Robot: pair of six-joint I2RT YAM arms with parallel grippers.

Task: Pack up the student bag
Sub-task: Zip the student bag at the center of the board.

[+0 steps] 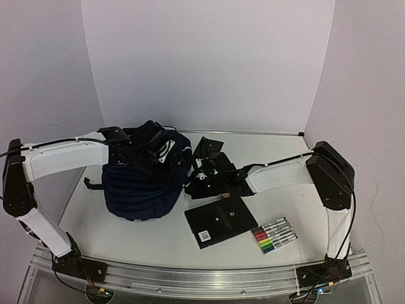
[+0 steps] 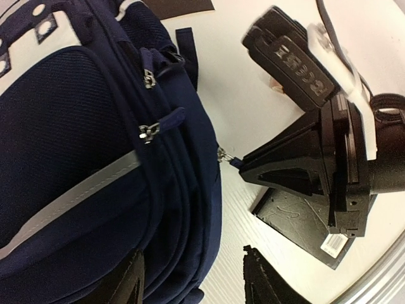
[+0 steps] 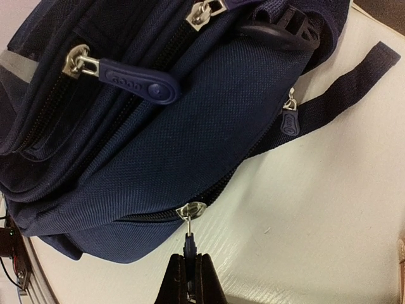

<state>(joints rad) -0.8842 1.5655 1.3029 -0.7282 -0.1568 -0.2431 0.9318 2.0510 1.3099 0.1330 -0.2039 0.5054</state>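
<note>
Left arm (image 1: 63,158) jaws, close under their own lens, stand apart over the student bag (image 1: 149,187) and grip nothing visible; their tips are cut off by the frame edge. Bag sits on the tabletop (image 1: 139,244), left of centre. Right arm (image 1: 278,174) jaws are pinched tight on a zip pull (image 3: 188,240) at the bag's lower seam. Notebook (image 1: 220,218) and marker pack (image 1: 274,235) lie outside, right of the bag. Judgement: nothing packed yet; opening stage. Bag interior hidden; how far that zip is open is unclear.
</note>
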